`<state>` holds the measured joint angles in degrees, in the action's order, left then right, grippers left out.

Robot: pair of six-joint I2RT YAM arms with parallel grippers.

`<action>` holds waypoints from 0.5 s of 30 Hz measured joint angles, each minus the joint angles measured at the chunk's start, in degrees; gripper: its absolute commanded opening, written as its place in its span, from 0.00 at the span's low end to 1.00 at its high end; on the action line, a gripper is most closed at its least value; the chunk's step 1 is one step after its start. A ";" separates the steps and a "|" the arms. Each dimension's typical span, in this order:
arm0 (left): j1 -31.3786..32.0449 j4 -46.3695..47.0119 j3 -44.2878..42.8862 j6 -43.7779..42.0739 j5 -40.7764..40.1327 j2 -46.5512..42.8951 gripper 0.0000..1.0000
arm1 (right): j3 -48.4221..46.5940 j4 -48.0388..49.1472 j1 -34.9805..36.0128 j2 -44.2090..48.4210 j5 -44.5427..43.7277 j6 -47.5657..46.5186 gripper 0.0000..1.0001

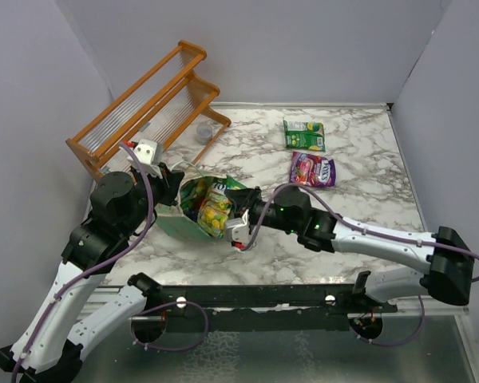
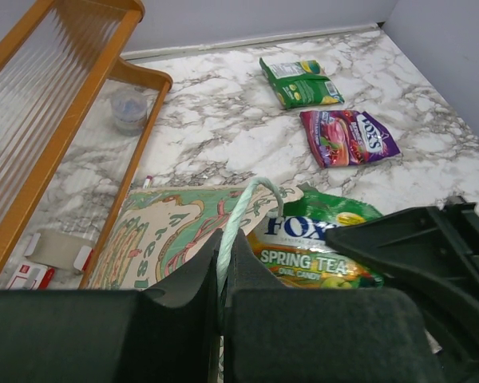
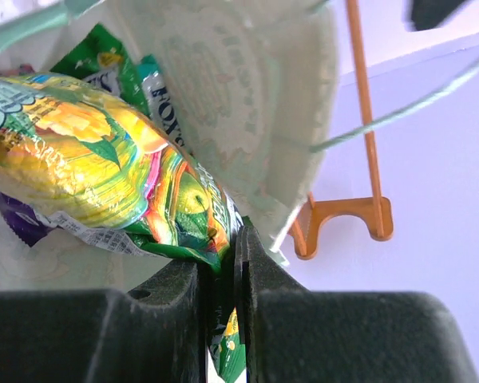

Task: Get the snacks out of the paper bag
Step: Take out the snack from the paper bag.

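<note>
Your left pincer [image 2: 223,287] clamps the string handle [image 2: 238,209] of the bag [image 2: 156,231]; your right pincer [image 3: 221,291] grips a yellow-green packet [image 3: 96,159] at its mouth.

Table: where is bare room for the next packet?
Bare marble lies between the rack and the green packet, and right of the purple packet toward the wall. Crowded around the paper bag, where the left claw and right claw meet.

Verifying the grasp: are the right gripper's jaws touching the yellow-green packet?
Touching: in the right wrist view the right gripper has its jaws shut on an edge of the yellow-green packet.
</note>
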<state>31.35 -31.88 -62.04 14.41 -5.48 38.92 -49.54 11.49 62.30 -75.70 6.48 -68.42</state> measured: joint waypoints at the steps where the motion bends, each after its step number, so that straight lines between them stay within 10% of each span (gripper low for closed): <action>1: 0.00 -0.02 0.00 0.00 0.00 0.02 0.00 | 0.00 -0.28 0.00 1.09 0.17 0.85 0.01; 15: 0.00 0.13 0.00 0.04 0.00 0.31 0.00 | 2.10 0.48 0.00 26.82 0.09 9.73 0.01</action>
<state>31.35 -31.75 -62.04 14.46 -5.48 39.22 -47.44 11.97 62.30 -48.88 6.57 -58.70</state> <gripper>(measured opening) 0.018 0.113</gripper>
